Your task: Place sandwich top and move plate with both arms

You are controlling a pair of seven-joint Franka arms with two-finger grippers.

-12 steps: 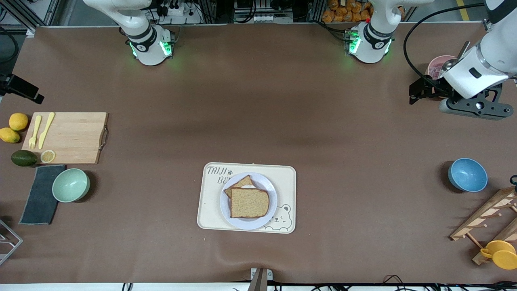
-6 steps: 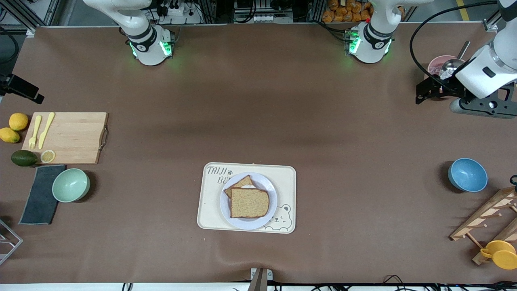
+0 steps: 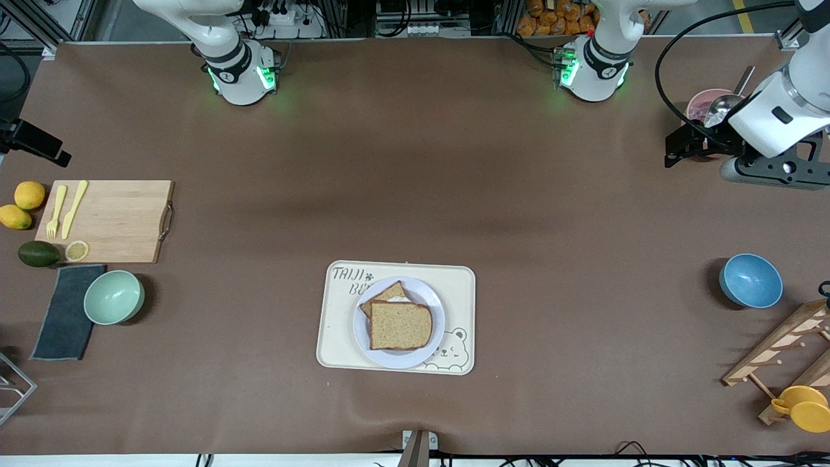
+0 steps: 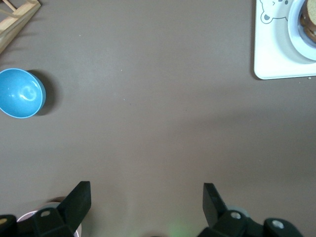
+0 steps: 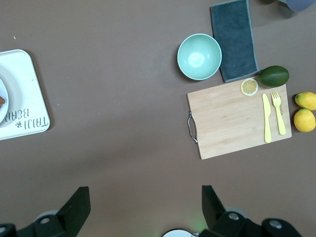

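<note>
Both end effectors gape empty: the left end effector (image 4: 147, 200) over the bench (image 3: 415, 162) by the pink bowl (image 3: 703, 105), the right end effector (image 5: 146, 201) high up. The sandwich top (image 3: 400, 325) lies on the plate (image 3: 362, 327) on the tray (image 3: 460, 292); next you bring both arms to the plate's rim.

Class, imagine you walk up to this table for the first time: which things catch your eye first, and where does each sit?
First, the sandwich top, lying on the pale plate on a cream bear-printed tray at the middle of the table. Next, the blue bowl toward the left arm's end, with the open left gripper above the table near a pink bowl.
</note>
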